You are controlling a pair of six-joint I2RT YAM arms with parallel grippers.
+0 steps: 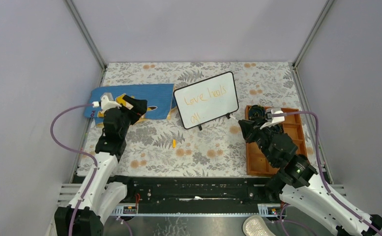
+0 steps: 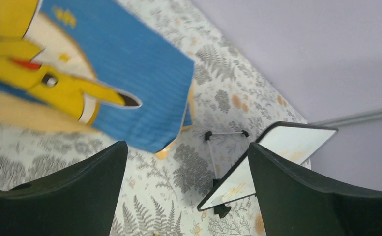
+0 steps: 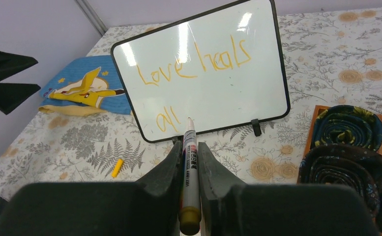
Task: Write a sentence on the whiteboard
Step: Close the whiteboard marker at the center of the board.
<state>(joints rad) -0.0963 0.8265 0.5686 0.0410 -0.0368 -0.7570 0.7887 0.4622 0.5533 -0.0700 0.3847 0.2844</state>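
Right gripper (image 3: 190,150) is clamped on a white-barrelled marker with a dull gold butt end (image 3: 190,169), tip pointing at the board. In the right wrist view the tip overlaps the lower part of the board just right of "all" — can't tell if it's touching.

Left gripper (image 2: 186,147) has its jaws wide apart with nothing between them, hovering over the blue mat with a yellow cartoon figure (image 2: 139,78) at far left.

Containers: one brown wooden tray (image 1: 257,164) at the right side of the floral-print tablecloth (image 1: 203,147), under the right arm. It holds dark patterned rolled fabric (image 3: 343,125); at least two rolls show side by side.

A small orange cap-like piece (image 1: 174,143) lies alone on the cloth, between the arms and nearer than the board.

The small glossy whiteboard with a thin black frame and black feet (image 1: 217,84) stands tilted back at mid-table, between mat and tray, its left edge just beside the mat. The orange handwritten sentence (image 3: 218,58) is on it in two lines: "Love heals" on top, "all" lower left.

Hidden or cut off — the right arm covers much of the tray from above, and the wrist view crops it at the right edge, so the roll count is unclear. The left arm covers part of the mat. In the left wrist view a finger hides part of the board, and the writing there is too faint to read.
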